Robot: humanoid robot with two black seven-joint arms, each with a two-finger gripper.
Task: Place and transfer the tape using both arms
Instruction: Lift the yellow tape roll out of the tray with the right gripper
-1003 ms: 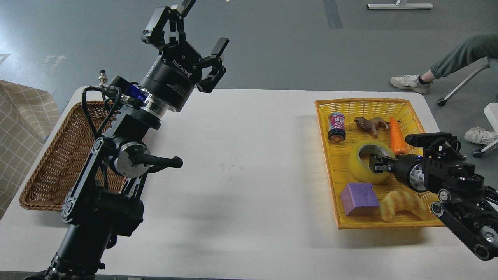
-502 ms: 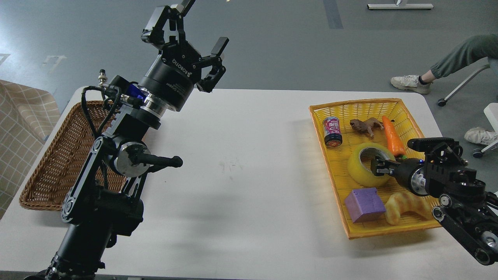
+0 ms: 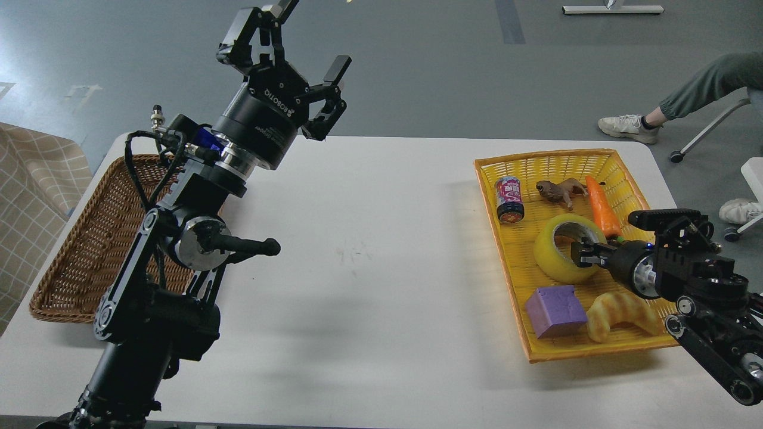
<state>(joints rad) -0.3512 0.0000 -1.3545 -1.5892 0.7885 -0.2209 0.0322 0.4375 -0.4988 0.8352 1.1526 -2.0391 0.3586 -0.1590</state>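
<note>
Yellow basket (image 3: pixel 620 351): now skewed on the table, its near end swung toward the right compared with a second ago.
Tape (image 3: pixel 551 259): carried along with the basket, tilted slightly differently.
Right gripper (image 3: pixel 581 253): shifted a little right with the roll, fingers at its rim.
Purple cube (image 3: pixel 555 310): sits slightly rightward.

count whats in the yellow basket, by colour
yellow: 2, the tape and croissant toy
purple: 1, cube
orange: 1, carrot
brown: 1, animal figure
red: 1, can
total: 6
</note>
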